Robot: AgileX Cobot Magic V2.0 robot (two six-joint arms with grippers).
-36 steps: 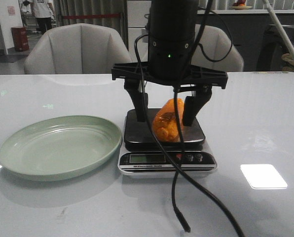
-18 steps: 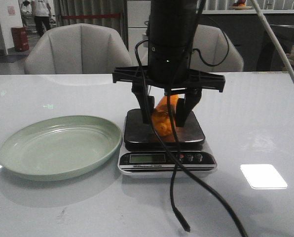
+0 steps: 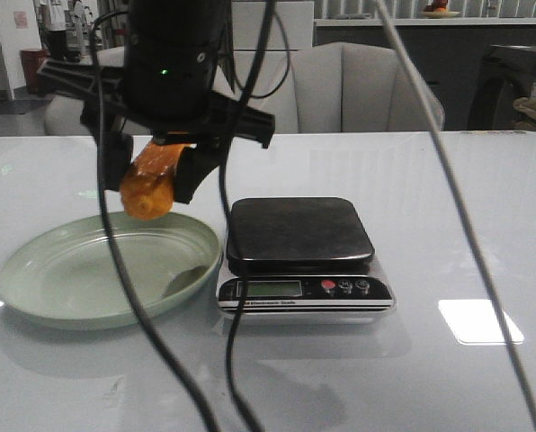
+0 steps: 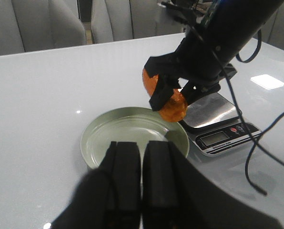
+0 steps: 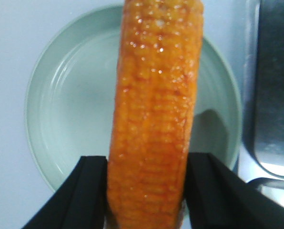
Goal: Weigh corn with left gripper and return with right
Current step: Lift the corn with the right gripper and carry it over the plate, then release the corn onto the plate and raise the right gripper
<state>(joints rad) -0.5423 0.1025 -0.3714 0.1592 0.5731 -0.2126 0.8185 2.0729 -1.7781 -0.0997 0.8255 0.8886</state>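
Note:
The orange-yellow corn [image 3: 149,187] is held in my right gripper [image 3: 151,184], which is shut on it above the near right part of the green plate [image 3: 61,279]. In the right wrist view the corn [image 5: 156,119] stands between the two black fingers [image 5: 92,191], with the plate [image 5: 70,95] below. The left wrist view shows the corn [image 4: 174,105] in the right gripper [image 4: 173,98] above the plate's [image 4: 118,129] far rim. My left gripper [image 4: 142,157] is shut and empty, at the plate's near side. The scale [image 3: 299,229] has a bare platform.
The scale [image 4: 213,107] sits just right of the plate, its display and buttons [image 3: 344,287] facing the front edge. Black cables [image 3: 227,342] hang in front of the camera. Chairs [image 3: 367,85] stand behind the table's far edge.
My right gripper closed on the corn on the scale, lifted it and carried it left, over the plate. The scale's platform is bare now.

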